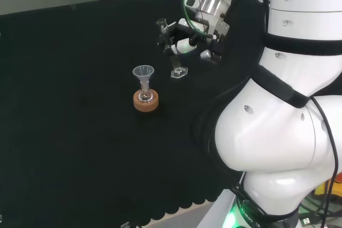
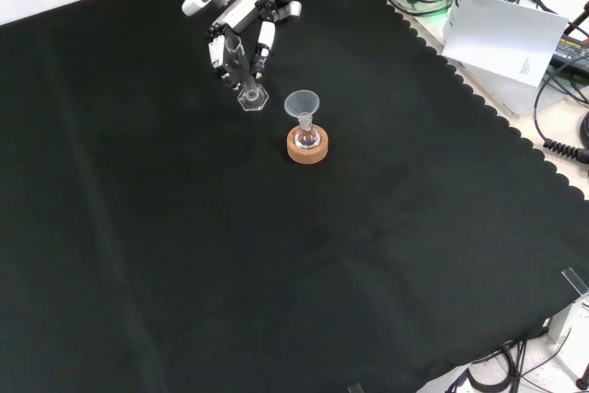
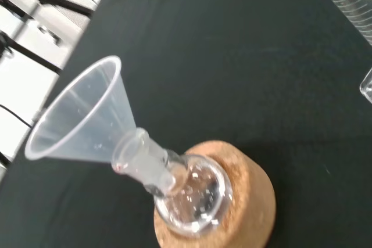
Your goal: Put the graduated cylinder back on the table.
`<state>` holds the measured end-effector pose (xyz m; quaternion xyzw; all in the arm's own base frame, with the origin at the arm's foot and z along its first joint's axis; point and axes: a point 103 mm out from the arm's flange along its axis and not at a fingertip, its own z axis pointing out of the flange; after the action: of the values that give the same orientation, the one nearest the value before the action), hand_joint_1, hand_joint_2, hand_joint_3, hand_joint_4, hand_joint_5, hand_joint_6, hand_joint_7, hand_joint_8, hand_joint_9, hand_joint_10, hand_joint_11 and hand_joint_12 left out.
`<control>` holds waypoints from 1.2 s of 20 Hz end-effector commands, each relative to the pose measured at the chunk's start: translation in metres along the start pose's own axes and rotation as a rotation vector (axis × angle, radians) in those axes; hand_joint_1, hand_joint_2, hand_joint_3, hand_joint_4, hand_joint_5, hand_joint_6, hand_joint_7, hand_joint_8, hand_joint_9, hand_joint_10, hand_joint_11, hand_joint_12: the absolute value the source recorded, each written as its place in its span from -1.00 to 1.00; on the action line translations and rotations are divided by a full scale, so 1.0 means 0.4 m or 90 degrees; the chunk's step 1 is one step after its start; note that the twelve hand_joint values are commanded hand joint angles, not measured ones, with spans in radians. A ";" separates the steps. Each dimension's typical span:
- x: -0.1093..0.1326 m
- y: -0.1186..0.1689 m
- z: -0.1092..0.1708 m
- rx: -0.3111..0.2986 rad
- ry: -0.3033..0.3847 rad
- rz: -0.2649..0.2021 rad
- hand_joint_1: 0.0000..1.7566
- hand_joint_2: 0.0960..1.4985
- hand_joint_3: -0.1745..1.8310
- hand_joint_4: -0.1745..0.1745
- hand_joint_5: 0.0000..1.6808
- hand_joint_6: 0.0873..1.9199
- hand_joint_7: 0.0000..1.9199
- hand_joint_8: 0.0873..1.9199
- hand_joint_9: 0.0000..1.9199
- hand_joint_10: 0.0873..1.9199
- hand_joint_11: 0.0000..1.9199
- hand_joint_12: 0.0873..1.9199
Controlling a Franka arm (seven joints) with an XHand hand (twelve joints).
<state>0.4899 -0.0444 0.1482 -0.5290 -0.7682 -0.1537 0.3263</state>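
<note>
Tilted, graduated cylinder (image 2: 247, 80) in robot hand (image 2: 241, 36), base seen against the cloth (image 2: 276, 255), contact unclear.

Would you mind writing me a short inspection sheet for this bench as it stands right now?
Surface: black cloth covers the bench, scalloped along one edge.
Job's things: clear graduated cylinder tilted in the hand, its hexagonal base seen against the cloth; whether it touches cannot be told.
Clutter: round flask on a cork ring with a clear funnel in its neck, standing apart from the cylinder.
Hand: hand with fingers curled round the cylinder.
Cables: green cable beside the wrist; black leads off the cloth, front view right.
Surroundings: sheet of paper beyond the cloth edge.
</note>
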 end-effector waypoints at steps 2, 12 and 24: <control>-0.044 0.041 0.002 -0.065 0.036 -0.048 0.52 0.59 -0.83 -0.43 0.04 -0.17 -0.18 0.36 0.13 -0.52 0.02 -0.15; -0.084 0.077 0.035 -0.107 0.062 -0.058 0.52 0.59 -0.82 -0.41 0.03 -0.16 -0.19 0.38 0.13 -0.52 0.01 -0.15; -0.098 0.107 0.057 -0.119 0.065 -0.064 0.51 0.60 -0.82 -0.42 0.02 -0.16 -0.20 0.40 0.12 -0.51 0.00 -0.14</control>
<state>0.5287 -0.0437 0.1035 -0.5089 -0.7583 -0.2687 0.3062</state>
